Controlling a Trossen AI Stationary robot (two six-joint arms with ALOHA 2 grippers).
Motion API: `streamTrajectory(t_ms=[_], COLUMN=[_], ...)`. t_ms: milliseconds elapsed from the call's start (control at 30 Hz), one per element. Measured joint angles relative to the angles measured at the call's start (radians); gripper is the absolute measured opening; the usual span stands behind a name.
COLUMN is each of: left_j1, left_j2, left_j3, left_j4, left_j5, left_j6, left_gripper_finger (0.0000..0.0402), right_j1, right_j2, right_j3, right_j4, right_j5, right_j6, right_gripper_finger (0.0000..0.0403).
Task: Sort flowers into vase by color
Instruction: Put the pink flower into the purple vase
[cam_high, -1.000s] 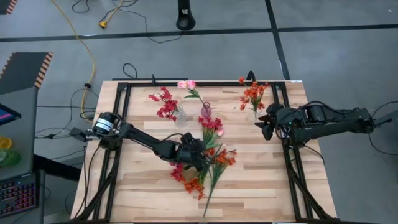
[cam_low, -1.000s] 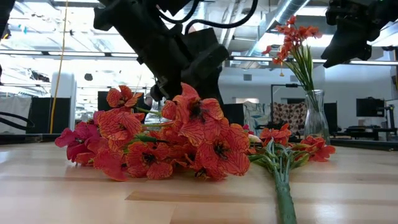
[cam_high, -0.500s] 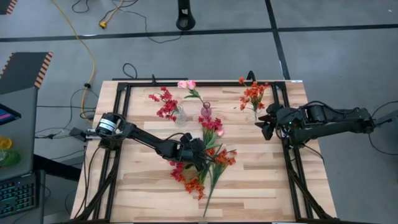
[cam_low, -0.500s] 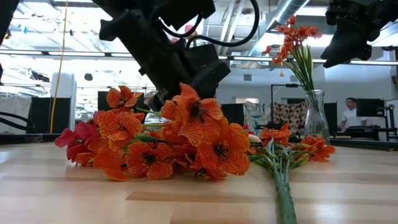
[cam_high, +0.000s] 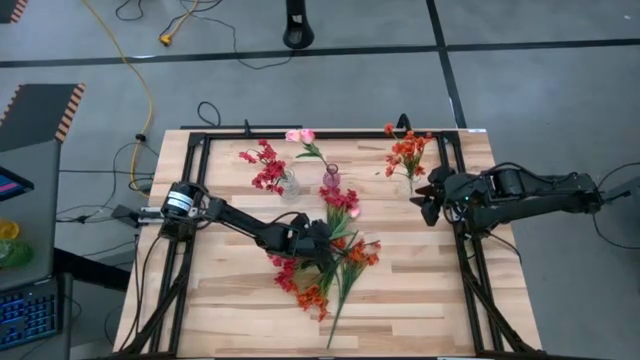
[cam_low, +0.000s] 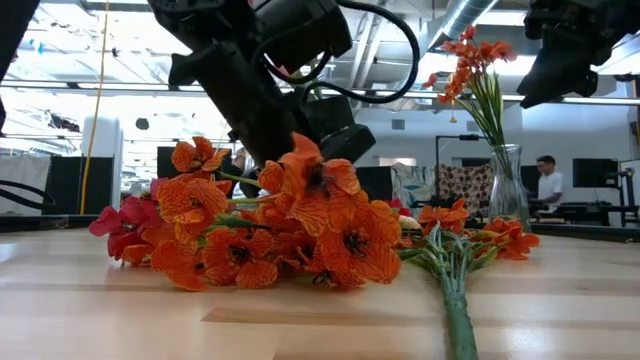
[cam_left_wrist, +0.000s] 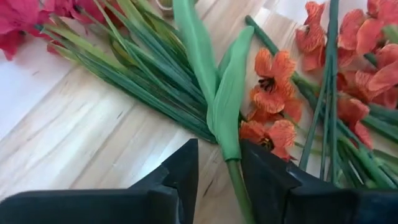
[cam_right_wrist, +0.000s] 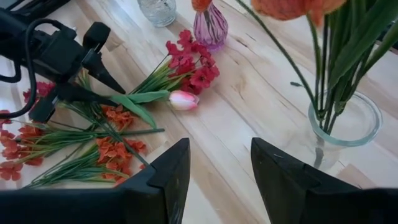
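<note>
Two dark arms on a black frame

Both arms are mostly black. The left arm (cam_high: 240, 225) is slim, with a round silver-faced joint (cam_high: 178, 200) at its 9 o'clock end and thin black cables there; in the low view a thick black cable loops over its blocky wrist housing (cam_low: 290, 35). The right arm (cam_high: 530, 190) is bulkier, built of rounded, glossy segments. Each gripper, left gripper (cam_left_wrist: 219, 180) and right gripper (cam_right_wrist: 219, 177), ends in two flat, matte black fingers with angular edges.
</note>
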Motion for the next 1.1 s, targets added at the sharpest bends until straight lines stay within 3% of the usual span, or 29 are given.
streamTrajectory(t_ms=[700,1100], left_j1=[0.0,-0.005], left_j2=[-0.005,-0.005], left_j3=[0.026,0.142], left_j4=[0.003,0.0], left_j5=[-0.003,-0.11], left_j6=[0.044,0.205], left_gripper_finger=[0.0007,0.0002], right_j1=[0.001,0.007], right_j2=[-0.001,-0.008], right_j3=[0.0,0.134], right_j4=[0.004,0.009], right_j5=[0.0,0.0], right_j6=[0.001,-0.06], right_gripper_finger=[0.0195,0.0195])
